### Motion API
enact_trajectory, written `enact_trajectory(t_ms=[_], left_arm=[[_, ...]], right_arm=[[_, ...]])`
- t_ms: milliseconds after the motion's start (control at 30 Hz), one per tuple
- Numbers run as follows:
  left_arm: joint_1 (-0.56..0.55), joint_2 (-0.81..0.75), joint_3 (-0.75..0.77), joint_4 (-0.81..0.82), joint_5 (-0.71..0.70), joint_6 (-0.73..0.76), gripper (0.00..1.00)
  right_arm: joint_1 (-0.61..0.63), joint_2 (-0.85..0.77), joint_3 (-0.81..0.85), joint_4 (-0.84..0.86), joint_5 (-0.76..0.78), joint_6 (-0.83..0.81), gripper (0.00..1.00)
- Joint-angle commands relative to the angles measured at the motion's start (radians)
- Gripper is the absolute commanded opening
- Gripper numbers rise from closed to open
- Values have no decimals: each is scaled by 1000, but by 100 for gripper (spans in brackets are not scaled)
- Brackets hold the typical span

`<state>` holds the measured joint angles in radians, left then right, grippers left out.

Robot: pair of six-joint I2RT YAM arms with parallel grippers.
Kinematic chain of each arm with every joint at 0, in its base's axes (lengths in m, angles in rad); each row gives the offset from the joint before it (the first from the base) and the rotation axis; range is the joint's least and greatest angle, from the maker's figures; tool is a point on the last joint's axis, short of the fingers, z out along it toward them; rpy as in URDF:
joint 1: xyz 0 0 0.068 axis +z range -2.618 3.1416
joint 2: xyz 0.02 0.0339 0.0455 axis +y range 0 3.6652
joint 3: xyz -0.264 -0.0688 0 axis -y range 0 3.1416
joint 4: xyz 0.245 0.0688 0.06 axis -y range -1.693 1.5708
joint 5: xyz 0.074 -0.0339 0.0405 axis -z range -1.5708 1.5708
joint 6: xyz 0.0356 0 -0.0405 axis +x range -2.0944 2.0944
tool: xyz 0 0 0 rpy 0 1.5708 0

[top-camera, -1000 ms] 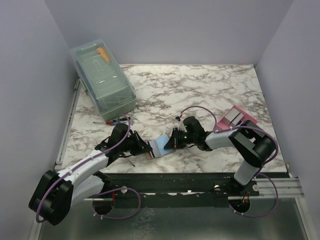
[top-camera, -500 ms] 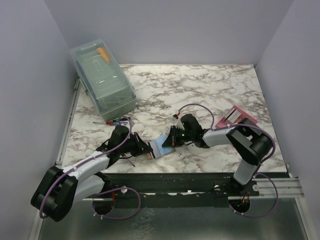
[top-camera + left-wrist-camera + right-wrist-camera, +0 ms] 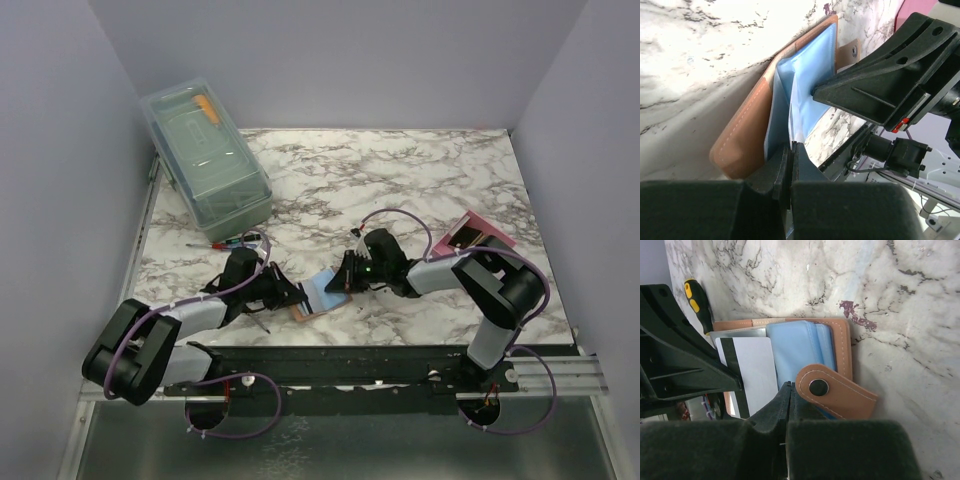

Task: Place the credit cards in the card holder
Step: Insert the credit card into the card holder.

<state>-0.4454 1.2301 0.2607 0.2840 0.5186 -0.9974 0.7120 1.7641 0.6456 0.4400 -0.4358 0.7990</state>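
The tan card holder (image 3: 318,293) lies open near the front edge, with pale blue pockets (image 3: 795,352) showing and its snap strap (image 3: 836,393) folded out. A white card with a dark stripe (image 3: 756,374) lies in its left half. My left gripper (image 3: 291,298) is shut on the white card at its striped edge. My right gripper (image 3: 341,285) is shut on the edge of a blue pocket (image 3: 791,389), beside the strap. The grippers face each other across the holder. The other cards are out of view.
A pink slotted tray (image 3: 478,232) lies at the right. A green lidded box (image 3: 205,160) stands at the back left. A screwdriver with a yellow-and-black handle (image 3: 696,301) lies just behind the left gripper, also seen from above (image 3: 235,241).
The left arm has folded in closer to its base. The right gripper has shifted slightly left over the holder. Both stay shut.
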Motion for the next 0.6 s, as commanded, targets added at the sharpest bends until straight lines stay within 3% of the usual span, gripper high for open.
enact_trajectory(t_ms=[0, 567], left_arm=[[8, 65, 8, 109, 74, 20, 0], [20, 109, -1, 144, 53, -2, 0]], right_arm=[[-36, 68, -61, -125, 153, -42, 0], [-47, 72, -46, -124, 126, -57, 0]])
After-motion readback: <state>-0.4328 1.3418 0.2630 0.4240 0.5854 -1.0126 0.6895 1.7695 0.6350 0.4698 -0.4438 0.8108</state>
